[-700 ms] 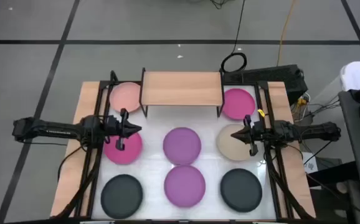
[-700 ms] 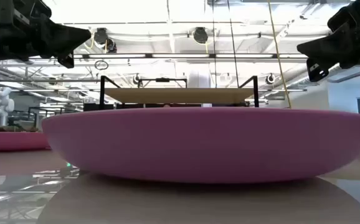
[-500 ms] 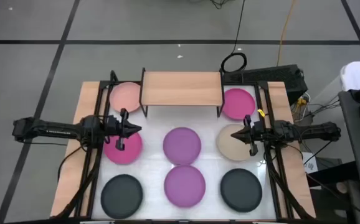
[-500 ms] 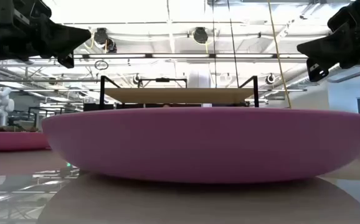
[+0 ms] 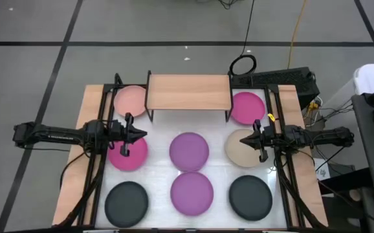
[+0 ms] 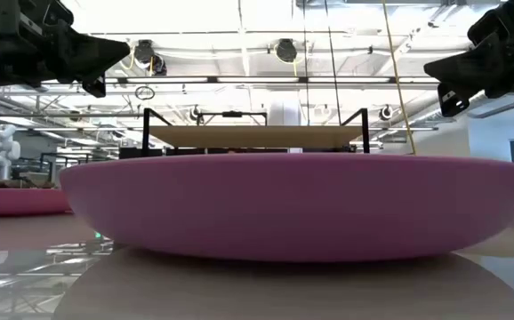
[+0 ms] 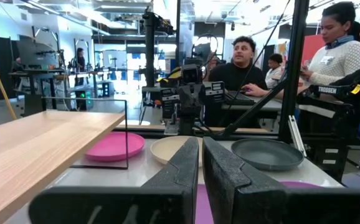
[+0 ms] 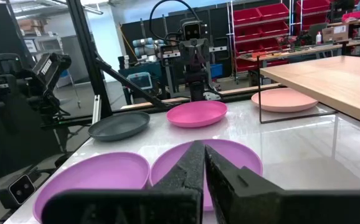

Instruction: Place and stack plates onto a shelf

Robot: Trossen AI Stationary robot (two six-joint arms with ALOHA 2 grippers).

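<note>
Nothing moved: shelf (image 5: 189, 91) bare, plates (image 5: 189, 149) on table (image 5: 158, 169); my left gripper (image 5: 143, 134) and right gripper (image 5: 245, 138) closed, empty.

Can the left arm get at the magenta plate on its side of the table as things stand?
Probably yes. The left gripper hangs over that magenta plate, jaws shut, with nothing between them in the high view. It would need to open first.

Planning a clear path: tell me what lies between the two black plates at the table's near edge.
In the high view, one purple plate lies between the left black plate and the right black plate, apart from both.
</note>
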